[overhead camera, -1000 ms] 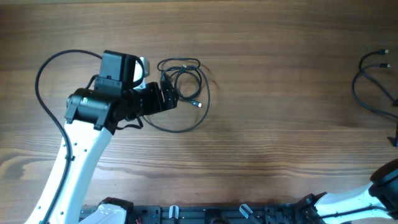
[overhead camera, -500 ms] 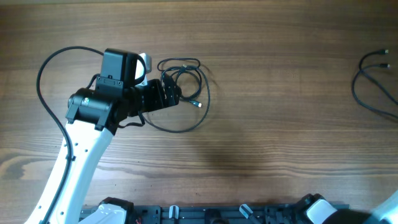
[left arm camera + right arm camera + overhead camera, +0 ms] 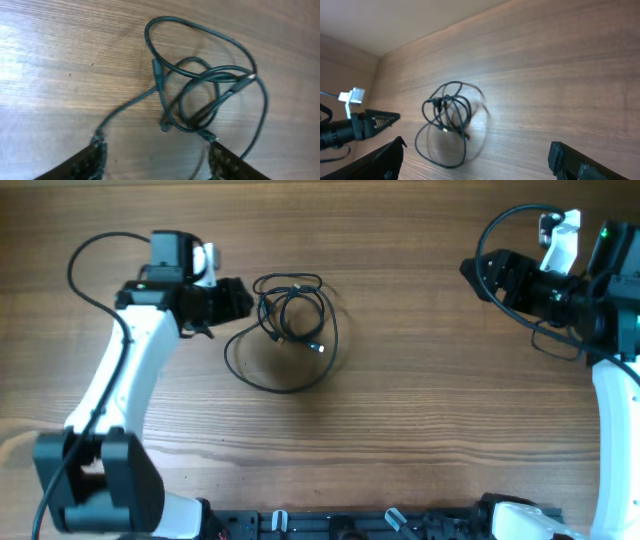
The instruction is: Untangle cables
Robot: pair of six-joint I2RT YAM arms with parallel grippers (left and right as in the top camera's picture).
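The cables (image 3: 290, 320) are thin black cords lying in one tangle of loops on the wooden table, with a small plug end (image 3: 317, 347) at the right. My left gripper (image 3: 238, 297) is just left of the tangle, pointing at it. In the left wrist view its fingers (image 3: 156, 150) are partly open and empty, with the cables (image 3: 200, 95) just ahead; one strand runs up to the left fingertip. My right gripper (image 3: 478, 275) is far to the right, open and empty (image 3: 480, 155). It sees the cables (image 3: 447, 120) at a distance.
The wooden table (image 3: 400, 400) stretches between the two arms. Thick black robot wires (image 3: 500, 230) loop by the left arm (image 3: 85, 265) and the right arm. A dark rail (image 3: 330, 525) runs along the front edge. The left gripper shows in the right wrist view (image 3: 370, 122).
My left arm has moved down and slightly to the left. My right arm has come into view at the upper right. The cables' big loop stayed where it was.
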